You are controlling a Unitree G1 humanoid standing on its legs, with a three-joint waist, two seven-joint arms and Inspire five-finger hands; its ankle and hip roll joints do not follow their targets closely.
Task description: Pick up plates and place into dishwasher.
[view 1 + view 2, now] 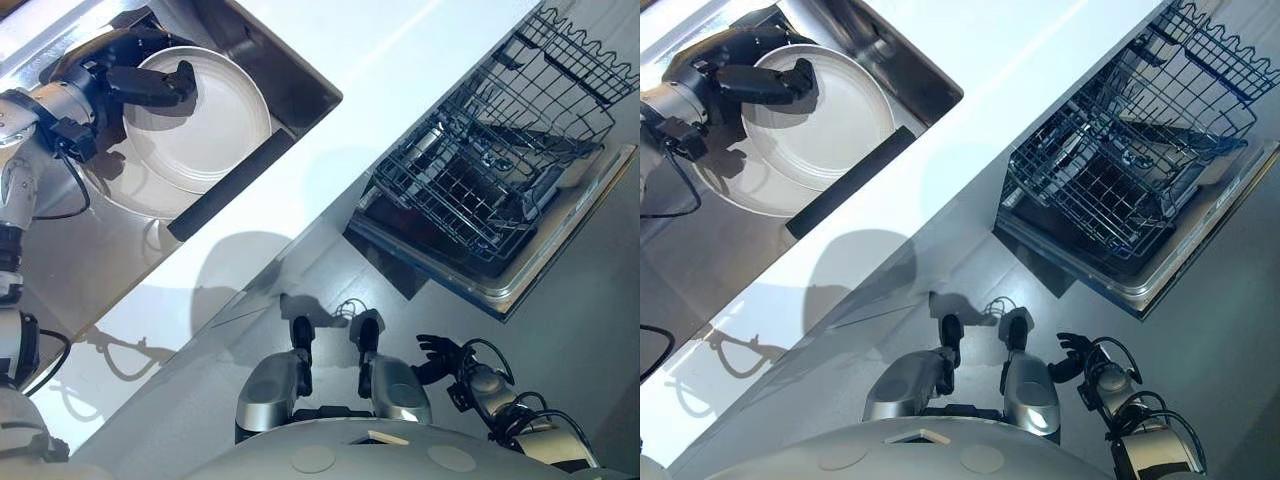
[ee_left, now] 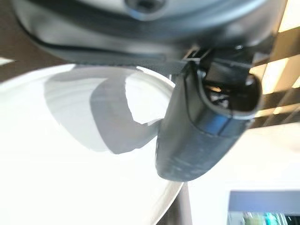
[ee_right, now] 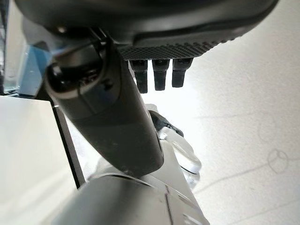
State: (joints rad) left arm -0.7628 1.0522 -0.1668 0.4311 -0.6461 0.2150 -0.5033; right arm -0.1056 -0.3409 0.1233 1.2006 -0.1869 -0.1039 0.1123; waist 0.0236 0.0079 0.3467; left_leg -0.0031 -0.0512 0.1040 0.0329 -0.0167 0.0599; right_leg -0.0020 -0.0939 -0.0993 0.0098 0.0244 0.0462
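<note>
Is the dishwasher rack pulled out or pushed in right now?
Pulled out. The wire dishwasher rack sits over the lowered dishwasher door, its top open to view. No plate shows among its tines; a white plate is at the sink.

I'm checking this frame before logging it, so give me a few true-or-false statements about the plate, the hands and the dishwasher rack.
1. The left hand is closing on a white plate in the sink. True.
2. The plate already sits in the dishwasher rack. False: it is at the sink, with the left hand closing on it.
3. The dishwasher rack is pulled out over the open door. True.
4. The right hand holds a second plate. False: it hangs low beside the robot, holding nothing, fingers relaxed.
5. The thumb lies across the plate's upper face. True.
</note>
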